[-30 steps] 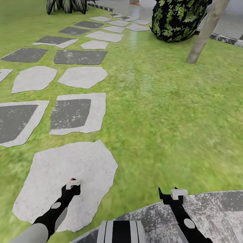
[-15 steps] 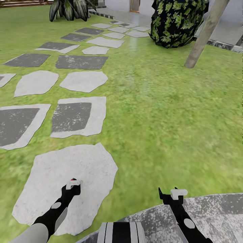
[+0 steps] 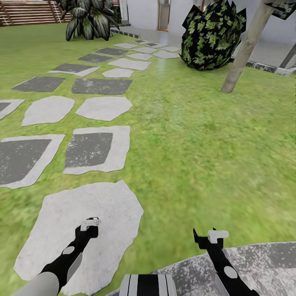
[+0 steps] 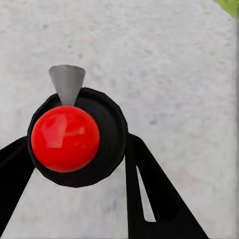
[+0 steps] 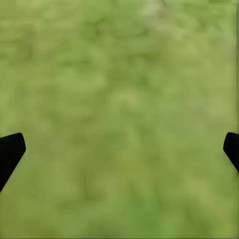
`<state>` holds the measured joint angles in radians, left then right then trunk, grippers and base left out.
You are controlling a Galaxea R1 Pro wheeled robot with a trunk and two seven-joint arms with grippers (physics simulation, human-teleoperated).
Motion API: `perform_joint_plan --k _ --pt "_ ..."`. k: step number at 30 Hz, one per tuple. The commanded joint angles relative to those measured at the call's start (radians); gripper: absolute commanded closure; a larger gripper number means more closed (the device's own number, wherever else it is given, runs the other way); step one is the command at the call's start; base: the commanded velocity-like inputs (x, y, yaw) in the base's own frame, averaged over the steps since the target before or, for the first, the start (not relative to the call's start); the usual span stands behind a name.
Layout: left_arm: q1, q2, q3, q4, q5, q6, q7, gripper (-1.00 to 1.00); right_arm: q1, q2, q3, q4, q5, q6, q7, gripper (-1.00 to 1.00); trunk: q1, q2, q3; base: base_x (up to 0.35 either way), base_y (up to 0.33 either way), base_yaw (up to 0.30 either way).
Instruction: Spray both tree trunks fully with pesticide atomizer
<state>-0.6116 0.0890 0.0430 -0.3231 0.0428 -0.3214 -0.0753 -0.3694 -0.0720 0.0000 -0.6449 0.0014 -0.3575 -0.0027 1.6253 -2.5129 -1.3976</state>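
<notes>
Left wrist view looks straight down on the pesticide atomizer (image 4: pixel 77 137): a round black body with a glossy red ball top and a small grey cone nozzle, clamped between the two black fingers (image 4: pixel 154 194) of the left gripper (image 4: pixel 74 169), with speckled pale stone behind it. In the head view the left gripper (image 3: pixel 88 225) hangs over the near stone slab (image 3: pixel 107 205), a flat, irregular pale grey piece with ragged edges; the bottle itself is barely visible there.

The right gripper (image 3: pixel 209 238) sits at the near right with its jaws spread and nothing between them; the right wrist view has blurred green grass (image 5: pixel 119 119) between two black fingertips (image 5: pixel 10 152). Just beneath it curves the rough mottled edge of the paved circle (image 3: pixel 263 259).

More slabs, some pale and some dark-centred, run away to the far left. To their right the lawn (image 3: pixel 197 135) lies wide and open up to a slanted grey-brown tree trunk (image 3: pixel 242 53) at the far right, beside a round leafy bush (image 3: pixel 211 35). A slatted wooden fence (image 3: pixel 24 12) and a white house wall (image 3: pixel 144 12) close the far edge.
</notes>
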Motion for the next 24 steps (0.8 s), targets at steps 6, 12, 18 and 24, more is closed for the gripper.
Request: perform_joint_plan --k 6,12,18,24 --pt "0.000 -0.002 0.005 0.001 0.003 -0.002 -0.008 1.00 0.000 0.000 0.000 0.000 0.000 -0.003 0.000 -1.00 -0.003 0.001 0.023 0.000 0.000 0.000" --pt "0.000 -0.002 0.005 0.001 0.003 -0.002 -0.008 1.00 0.000 0.000 0.000 0.000 0.000 -0.003 0.000 -1.00 -0.006 0.003 0.046 0.000 0.000 0.000" --pt "0.000 -0.001 0.005 0.009 0.002 -0.001 -0.009 1.00 0.000 0.000 0.001 0.001 0.000 -0.003 0.000 -1.00 -0.008 0.004 0.069 0.000 0.000 0.000" --pt "0.014 0.001 0.005 0.010 0.000 -0.001 -0.010 1.00 0.000 0.001 0.001 0.003 0.001 -0.003 0.000 -1.00 -0.011 0.005 0.092 0.000 0.000 0.000"
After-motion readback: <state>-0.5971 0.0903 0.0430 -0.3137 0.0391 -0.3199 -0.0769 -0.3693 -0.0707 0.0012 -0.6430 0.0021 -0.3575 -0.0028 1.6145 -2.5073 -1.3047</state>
